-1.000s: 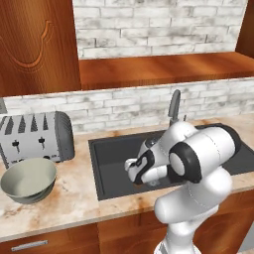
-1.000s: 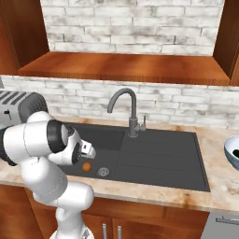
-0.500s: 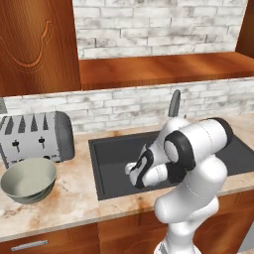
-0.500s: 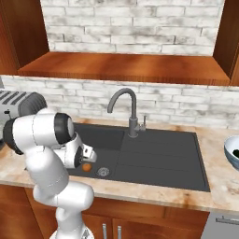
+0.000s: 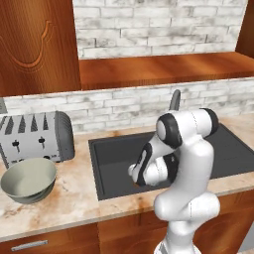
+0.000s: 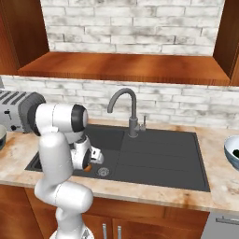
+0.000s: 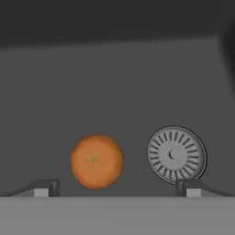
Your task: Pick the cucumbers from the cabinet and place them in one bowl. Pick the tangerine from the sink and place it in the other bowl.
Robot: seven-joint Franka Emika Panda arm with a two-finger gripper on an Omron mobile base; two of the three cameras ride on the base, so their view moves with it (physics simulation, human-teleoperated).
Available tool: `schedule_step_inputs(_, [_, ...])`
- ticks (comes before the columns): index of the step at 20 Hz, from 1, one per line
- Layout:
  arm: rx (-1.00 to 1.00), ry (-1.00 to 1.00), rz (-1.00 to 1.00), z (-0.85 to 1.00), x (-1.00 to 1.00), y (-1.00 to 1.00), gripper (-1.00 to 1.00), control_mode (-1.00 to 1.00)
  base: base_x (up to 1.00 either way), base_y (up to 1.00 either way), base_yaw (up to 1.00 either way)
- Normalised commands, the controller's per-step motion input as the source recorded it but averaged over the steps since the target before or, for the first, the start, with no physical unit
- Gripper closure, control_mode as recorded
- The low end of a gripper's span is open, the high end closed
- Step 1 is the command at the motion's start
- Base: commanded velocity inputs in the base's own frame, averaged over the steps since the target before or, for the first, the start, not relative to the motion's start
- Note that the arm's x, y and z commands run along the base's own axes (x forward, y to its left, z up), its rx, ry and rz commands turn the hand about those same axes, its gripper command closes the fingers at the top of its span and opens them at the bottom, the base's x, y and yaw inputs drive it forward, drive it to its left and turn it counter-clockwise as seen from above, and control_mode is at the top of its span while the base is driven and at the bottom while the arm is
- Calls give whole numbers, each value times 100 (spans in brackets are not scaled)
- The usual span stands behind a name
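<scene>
Jaws stand spread wide and hold nothing; the gripper (image 7: pixel 117 187) hangs low inside the sink (image 6: pixel 154 156), its two tips showing at the bottom of the hand view with clear floor between them. The tangerine (image 7: pixel 97 161) lies loose on the dark basin floor just ahead of the tips, off-centre toward the left tip rather than midway. The round metal drain (image 7: pixel 176 154) sits just beside the fruit, apart from it, nearer the right tip.

Judged step: final approach for the pick from the sink; nothing yet grasped.

Risks noted:
- Off-centre fruit. A straight descent may bring the left finger down onto it rather than past it, and a round fruit on a smooth floor would roll away.
- Closing unevenly could nudge it toward the drain.
- Descending too far would strike the basin floor.

The grey-green bowl (image 5: pixel 28 179) waits on the counter beside the toaster (image 5: pixel 34 136); the pale blue bowl (image 6: pixel 232 151) stands well apart, on the far side of the sink.
</scene>
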Motion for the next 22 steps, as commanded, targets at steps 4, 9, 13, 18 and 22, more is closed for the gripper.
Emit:
schedule_step_inputs(4, [0, 0, 0, -9, 0, 14, -100, -100, 0, 0, 0])
schedule_step_inputs(9, [0, 0, 1, 2, 5, 21, -100, -100, 0, 0, 0])
schedule_step_inputs(13, [-1, 0, 0, -7, 33, 18, -100, -100, 0, 0, 0])
schedule_step_inputs(18, [-1, 2, 0, -27, 35, 11, -100, -100, 0, 0, 0])
schedule_step_inputs(22, [0, 13, 1, -66, 26, 22, -100, -100, 0, 0, 0])
